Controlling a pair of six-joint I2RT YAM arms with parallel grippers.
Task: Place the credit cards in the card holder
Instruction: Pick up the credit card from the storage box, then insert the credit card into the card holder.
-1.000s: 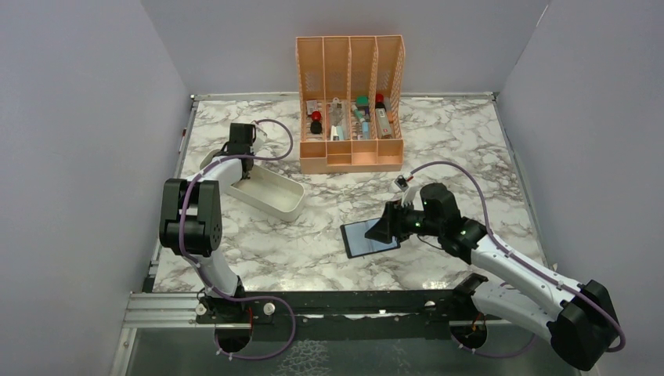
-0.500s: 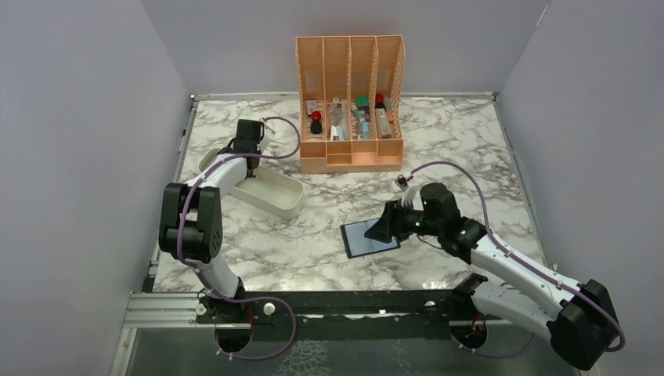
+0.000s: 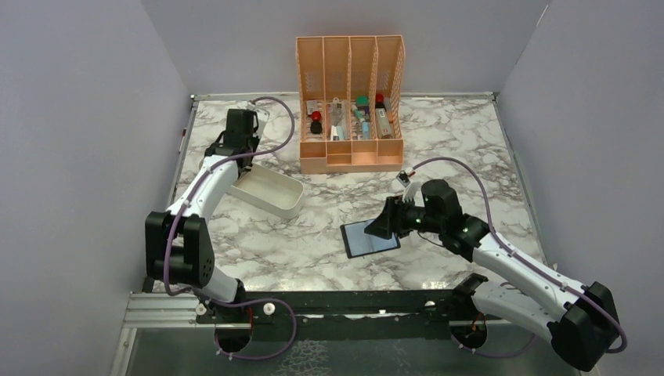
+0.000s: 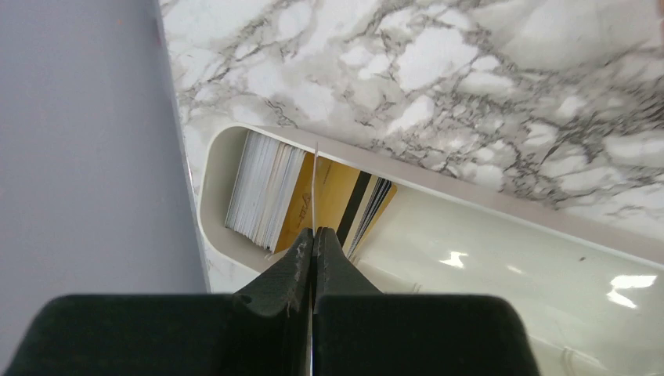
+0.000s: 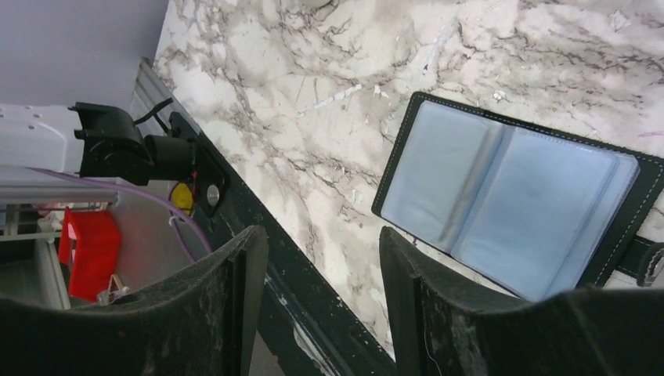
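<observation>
A stack of credit cards [image 4: 262, 188], white-edged and gold, stands on edge in the left end of the white tray [image 4: 501, 196]. My left gripper [image 4: 315, 232] is shut on one credit card [image 4: 315, 184], seen edge-on as a thin white line above the stack. From above, the left gripper [image 3: 247, 162] hangs over the tray's [image 3: 282, 205] far left end. The black card holder [image 5: 509, 196] lies open, its bluish pockets facing up. My right gripper [image 5: 321, 235] is open and empty beside the card holder's [image 3: 364, 239] right edge.
A tall orange slotted organiser [image 3: 350, 94] with small items stands at the back centre. The table's dark front rail [image 5: 235, 196] and a red part [image 5: 90, 251] show below the right fingers [image 5: 399, 266]. Grey walls enclose the left, right and back.
The left gripper closed on a card in the tray, and the left arm stretched back and left, raising the card. The right arm has barely moved.
</observation>
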